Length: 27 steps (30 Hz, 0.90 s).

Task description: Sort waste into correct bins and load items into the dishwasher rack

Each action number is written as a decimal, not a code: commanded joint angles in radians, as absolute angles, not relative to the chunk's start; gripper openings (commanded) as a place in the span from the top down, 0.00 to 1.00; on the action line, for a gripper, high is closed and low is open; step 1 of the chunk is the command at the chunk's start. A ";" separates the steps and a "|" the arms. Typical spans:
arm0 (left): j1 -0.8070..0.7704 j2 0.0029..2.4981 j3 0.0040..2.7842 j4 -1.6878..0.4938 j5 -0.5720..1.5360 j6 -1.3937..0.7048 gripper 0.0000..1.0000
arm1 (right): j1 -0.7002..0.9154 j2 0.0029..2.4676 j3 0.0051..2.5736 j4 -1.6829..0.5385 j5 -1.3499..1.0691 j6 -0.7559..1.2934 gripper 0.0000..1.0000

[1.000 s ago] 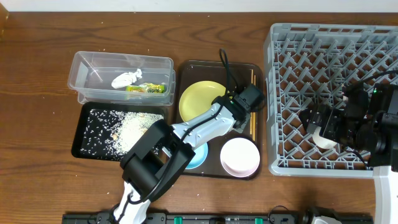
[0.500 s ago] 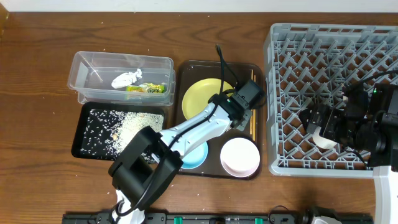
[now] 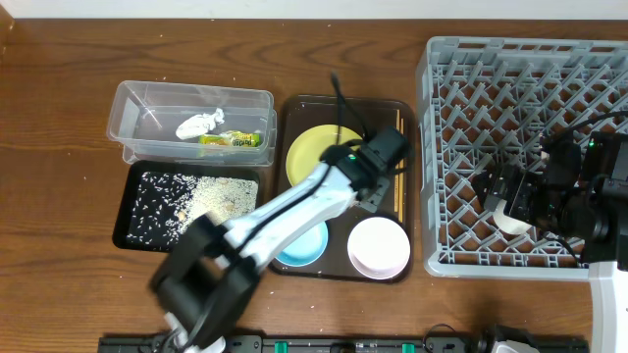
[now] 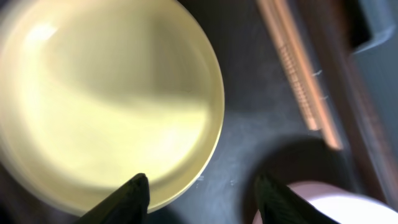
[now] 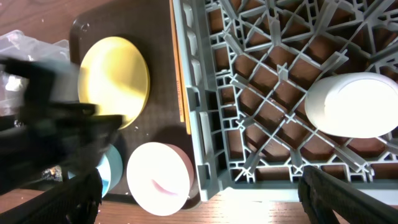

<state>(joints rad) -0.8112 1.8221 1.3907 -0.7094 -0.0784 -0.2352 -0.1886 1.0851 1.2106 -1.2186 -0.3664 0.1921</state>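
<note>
Over the dark brown serving tray (image 3: 385, 110), my left gripper (image 4: 202, 190) hangs released, jaws spread with nothing between them. In the left wrist view one fingertip sits over the near rim of the yellow plate (image 4: 106, 93) and the other by the edge of the white bowl (image 4: 339, 208), with bare tray floor showing in the gap. The chopsticks (image 4: 298, 81) lie along the tray's right side, just beside the plate and apart from my fingers. The light blue bowl (image 3: 304, 245) rests on the same tray next to the white bowl, partly under my left arm. My right gripper (image 5: 199, 186) is over the dishwasher rack (image 3: 520, 98), also released, its fingers wide apart and empty. The white cup (image 5: 354, 106) sits in a cell on the rack's lattice floor, clear of those fingers. On the left part of the table (image 3: 59, 118), the clear tub (image 3: 132, 103) holds the crumpled tissue (image 3: 196, 125) and the green-and-yellow wrapper (image 3: 234, 140). Just in front of it, the black tray (image 3: 128, 230) carries the rice grains (image 3: 201, 201) mixed with beige crumbs.
</note>
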 commanded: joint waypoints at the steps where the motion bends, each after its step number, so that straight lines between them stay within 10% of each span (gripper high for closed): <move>1: -0.804 1.655 1.433 -0.751 -0.175 -0.245 0.39 | -0.195 1.085 1.213 -1.220 -0.367 0.175 0.01; 7: -0.804 1.417 1.433 -0.835 -0.384 -0.244 0.20 | -0.195 1.085 1.213 -1.220 -0.366 0.175 0.01; 27: -0.691 1.111 1.386 -0.825 -0.400 -0.222 0.11 | -0.195 1.085 1.213 -1.220 -0.366 0.174 0.01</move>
